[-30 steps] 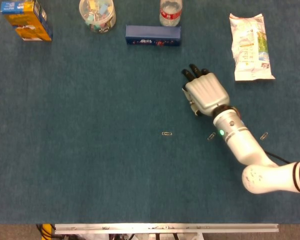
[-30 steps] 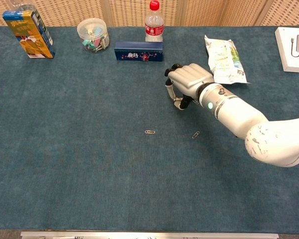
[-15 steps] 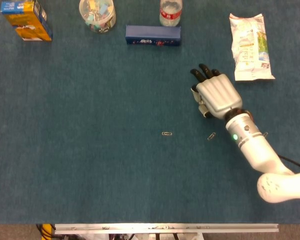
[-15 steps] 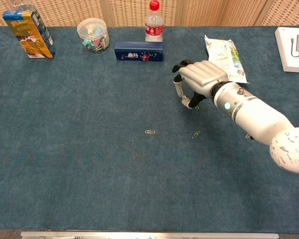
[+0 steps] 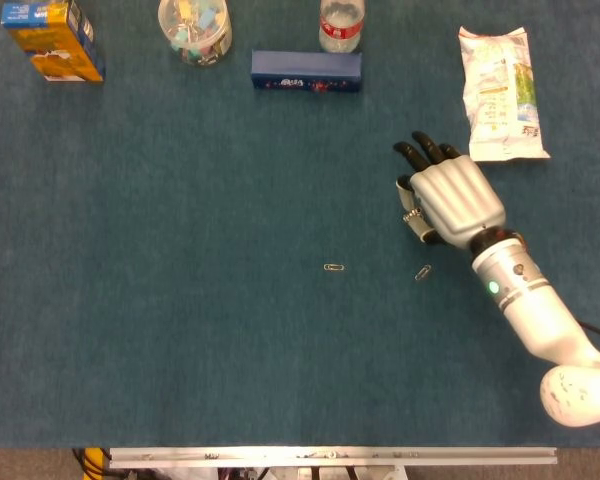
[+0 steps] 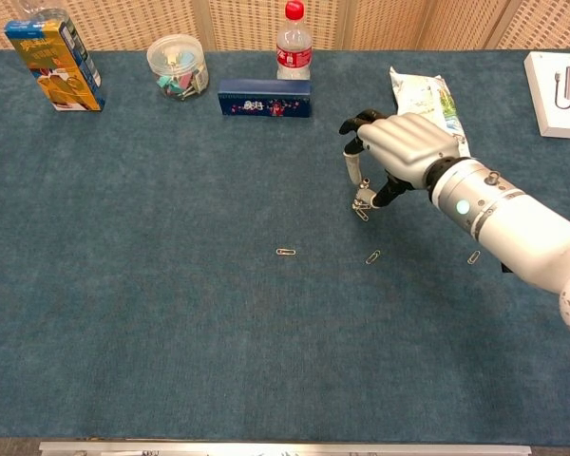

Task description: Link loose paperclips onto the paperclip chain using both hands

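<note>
three loose paperclips are seen on the counter (image 6: pixel 171 313): left paperclip (image 6: pixel 285 252), middle paperclip (image 6: pixel 372 256), right paperclip (image 6: pixel 473 256). a short paperclip chain (image 6: pixel 361 204) is pinched by the right hand (image 6: pixel 399 157) above the blue cloth. thin, light, springy, slippery wire is judged; edges should be pinched.

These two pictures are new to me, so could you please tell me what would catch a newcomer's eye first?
The white right hand stands out at right of centre over the blue table, pinching a short paperclip chain that dangles from it. Loose paperclips lie on the cloth nearby, one near the middle and another closer to the hand. Along the far edge sit a clear tub of clips, a red-capped bottle and a dark blue box.
</note>
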Robot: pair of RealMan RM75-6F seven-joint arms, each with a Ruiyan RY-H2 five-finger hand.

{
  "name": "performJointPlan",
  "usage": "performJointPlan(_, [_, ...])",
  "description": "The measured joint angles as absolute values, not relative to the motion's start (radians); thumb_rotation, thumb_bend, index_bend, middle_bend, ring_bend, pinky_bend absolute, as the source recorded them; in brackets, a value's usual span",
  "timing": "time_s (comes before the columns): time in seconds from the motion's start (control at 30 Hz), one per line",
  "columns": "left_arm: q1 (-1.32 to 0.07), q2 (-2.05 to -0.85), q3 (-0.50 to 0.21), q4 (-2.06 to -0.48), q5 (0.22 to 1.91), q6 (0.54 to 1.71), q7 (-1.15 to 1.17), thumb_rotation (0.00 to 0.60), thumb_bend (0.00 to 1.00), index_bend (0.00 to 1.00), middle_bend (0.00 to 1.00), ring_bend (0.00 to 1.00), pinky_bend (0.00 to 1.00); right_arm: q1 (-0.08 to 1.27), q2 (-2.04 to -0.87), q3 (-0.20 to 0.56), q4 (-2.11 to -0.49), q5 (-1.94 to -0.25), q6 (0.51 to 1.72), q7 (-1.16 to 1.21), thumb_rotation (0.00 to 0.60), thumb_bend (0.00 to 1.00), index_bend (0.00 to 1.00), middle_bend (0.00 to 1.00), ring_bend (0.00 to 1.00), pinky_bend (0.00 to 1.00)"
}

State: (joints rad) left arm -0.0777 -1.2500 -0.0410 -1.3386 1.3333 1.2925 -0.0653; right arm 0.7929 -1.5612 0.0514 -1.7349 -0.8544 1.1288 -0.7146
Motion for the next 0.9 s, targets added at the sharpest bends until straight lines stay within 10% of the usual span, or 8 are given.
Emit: performJointPlan(0.9, [-0.075, -1.241, -0.050, -1.399, 1.317, 1.313, -0.008, 0.600, 0.27, 0.35, 0.10, 0.05, 0.01, 0.699, -1.471, -0.014, -1.873, -1.003, 1.166, -0.671, 0.600, 0.32, 0.57, 0.14, 0.05, 0.21])
